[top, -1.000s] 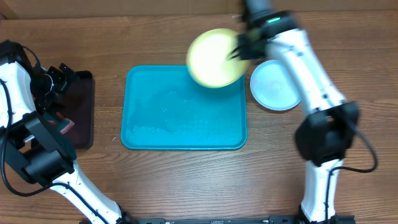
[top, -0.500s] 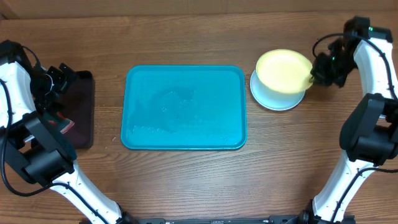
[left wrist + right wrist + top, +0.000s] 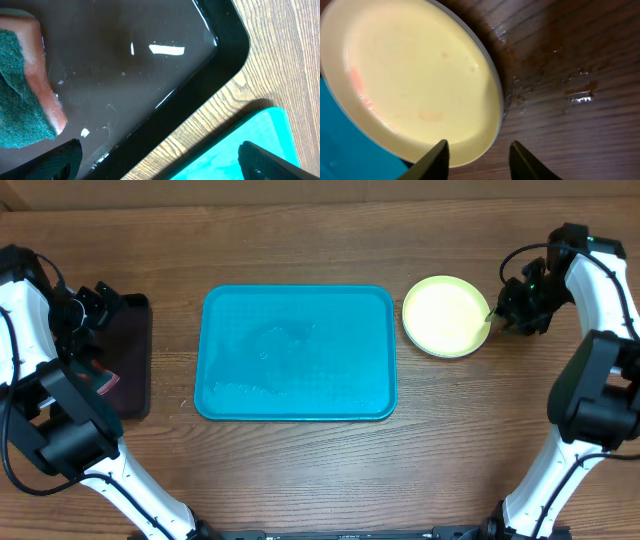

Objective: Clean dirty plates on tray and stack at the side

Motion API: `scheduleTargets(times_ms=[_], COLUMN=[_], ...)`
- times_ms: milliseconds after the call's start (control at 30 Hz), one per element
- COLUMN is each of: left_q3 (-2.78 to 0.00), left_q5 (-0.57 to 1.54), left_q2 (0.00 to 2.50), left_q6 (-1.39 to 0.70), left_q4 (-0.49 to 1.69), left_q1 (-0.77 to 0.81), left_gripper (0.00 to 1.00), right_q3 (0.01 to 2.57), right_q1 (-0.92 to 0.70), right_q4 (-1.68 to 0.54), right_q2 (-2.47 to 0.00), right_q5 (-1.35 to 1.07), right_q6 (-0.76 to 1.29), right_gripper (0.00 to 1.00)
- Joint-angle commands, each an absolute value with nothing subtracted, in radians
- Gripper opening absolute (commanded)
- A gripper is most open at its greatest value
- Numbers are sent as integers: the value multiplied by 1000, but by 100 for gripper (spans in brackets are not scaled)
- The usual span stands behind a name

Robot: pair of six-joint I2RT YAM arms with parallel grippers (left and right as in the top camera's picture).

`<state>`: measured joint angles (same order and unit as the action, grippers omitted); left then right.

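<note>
The turquoise tray (image 3: 300,395) lies in the middle of the table with no plate on it. To its right the yellow-green plate (image 3: 445,315) rests on the side stack. The right wrist view shows faint red smears on that plate (image 3: 415,75) and the pale rim of another plate (image 3: 489,64) just beneath it. My right gripper (image 3: 497,315) is at the plate's right edge, open; its jaws (image 3: 479,151) straddle the rim without touching it. My left gripper (image 3: 95,300) is open over the black tray, nothing between its fingers (image 3: 160,162).
A black tray (image 3: 125,75) at the far left holds a green-and-orange sponge (image 3: 25,90) on a wet floor. The turquoise tray's corner (image 3: 225,155) lies just beyond a strip of wood. Wet patches (image 3: 575,92) shine on the table beside the stack.
My right arm carried the yellow-green plate from above the tray's far right corner onto the pale plate at the right, then opened its jaws. The left arm has not moved.
</note>
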<state>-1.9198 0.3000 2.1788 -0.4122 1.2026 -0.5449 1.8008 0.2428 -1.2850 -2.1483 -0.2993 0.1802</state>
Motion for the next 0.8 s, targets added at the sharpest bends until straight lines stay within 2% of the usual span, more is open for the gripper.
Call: scheduleTargets(times_ms=[0,33,67,100,400,600,767], left_q3=[-1940,-1940,-1940,-1940,-1940,-1940,-1940], left_q5=[304,304,304,304,304,304,304], left_q2=[2170,2170,2170,2170,2170,2170,2170], left_q6=[-397,-397,-397,-396,-397,-397,-397], left_q4=[1200,1200,1199,1199,1199,1199,1199], left_q1=[-542,-542,-542,-542,-542,-542,-542], left_gripper=[100,100,100,100,100,100,100], right_q3=[1804,1804,1804,1804,1803,1803,1803], right_q1=[211,201,192,181,21,-109,-141], right_q4=[-1291,-1295,-1301,-1311,-1409,-1470,-1497], right_q2=[-1999,-1973,-1949,-1924,-1770,-1751,-1751], right_q5=[-316,-316,-316,-316,-297,-297,-298], right_q6=[175,173,168,159,149,150,150], right_gripper=[53,61,76,100,100,100,100])
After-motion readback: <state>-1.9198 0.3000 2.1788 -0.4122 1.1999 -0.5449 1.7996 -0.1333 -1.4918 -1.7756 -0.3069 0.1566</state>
